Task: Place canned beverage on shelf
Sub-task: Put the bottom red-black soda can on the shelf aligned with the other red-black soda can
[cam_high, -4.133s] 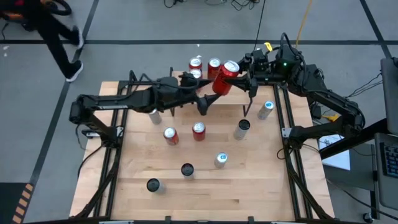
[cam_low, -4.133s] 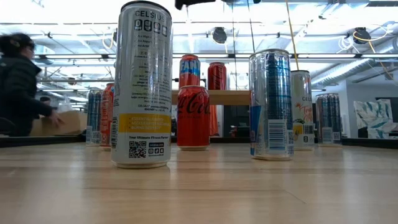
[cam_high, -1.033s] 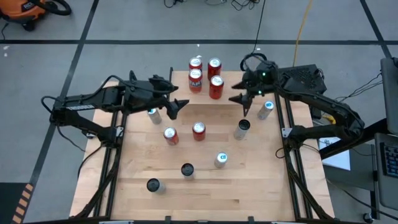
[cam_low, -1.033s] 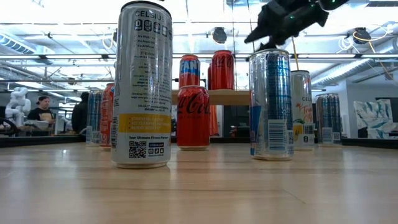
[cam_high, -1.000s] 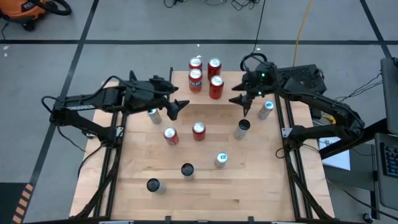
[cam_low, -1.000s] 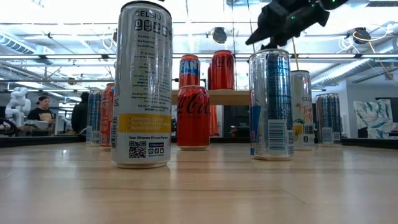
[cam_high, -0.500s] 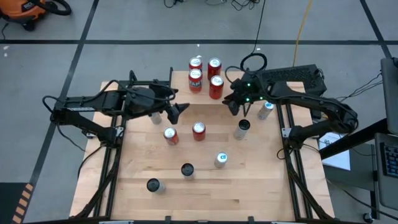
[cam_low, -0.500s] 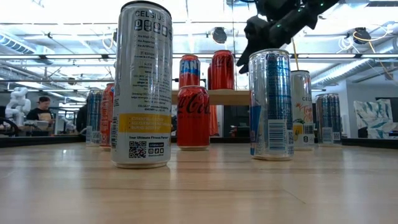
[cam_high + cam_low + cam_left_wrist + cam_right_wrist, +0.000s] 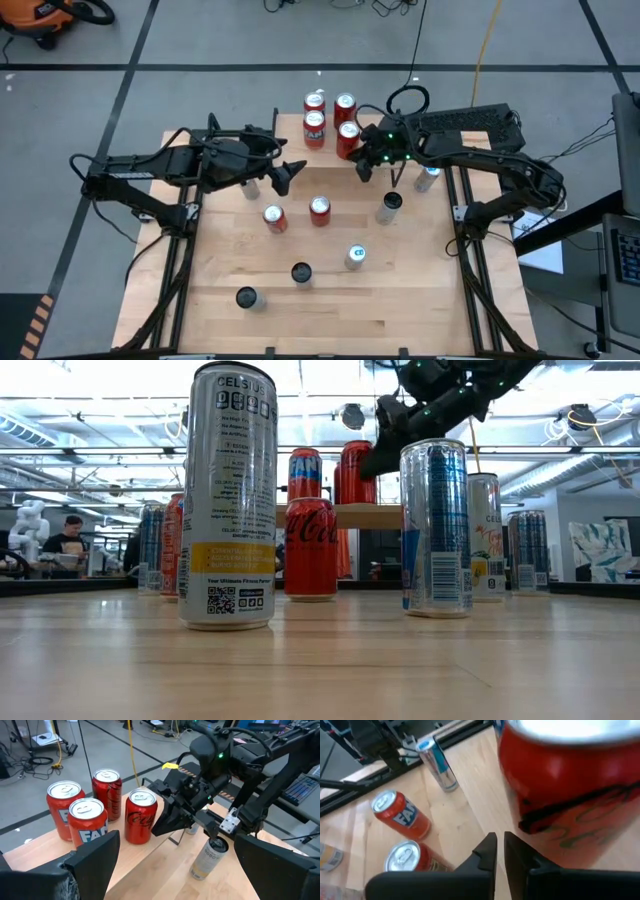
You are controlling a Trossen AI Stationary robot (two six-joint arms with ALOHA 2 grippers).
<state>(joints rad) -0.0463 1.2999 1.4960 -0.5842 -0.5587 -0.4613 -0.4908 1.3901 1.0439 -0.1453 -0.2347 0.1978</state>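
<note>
Several red cans stand on the shelf (image 9: 385,516) at the table's far edge; the nearest is a Coca-Cola can (image 9: 347,136) (image 9: 141,817). My right gripper (image 9: 363,170) (image 9: 500,839) is shut with nothing between its fingers. Its tips are low beside that can's right side (image 9: 555,795). My left gripper (image 9: 285,173) (image 9: 182,865) hangs open above the table, left of the shelf, and holds nothing. More cans stand upright on the tabletop (image 9: 400,300). My right gripper's shut fingertips (image 9: 159,826) slant down from the table's right toward the Coca-Cola can's lower side (image 9: 152,822). I cannot tell whether they touch it. The can stands upright on the shelf.
On the tabletop stand two red cans (image 9: 274,217) (image 9: 319,209) and a slim can (image 9: 389,207) just near of the right gripper. Another slim can (image 9: 427,177) is by the right rail. Three cans (image 9: 355,257) (image 9: 301,273) (image 9: 246,297) stand nearer. Black rails run along both sides.
My right gripper has shut its fingers on nothing. It has moved toward the table's left and down, up to the Coca-Cola can on the shelf. That can, held up in the air before, now stands on the shelf; the other cans have stayed in place.
</note>
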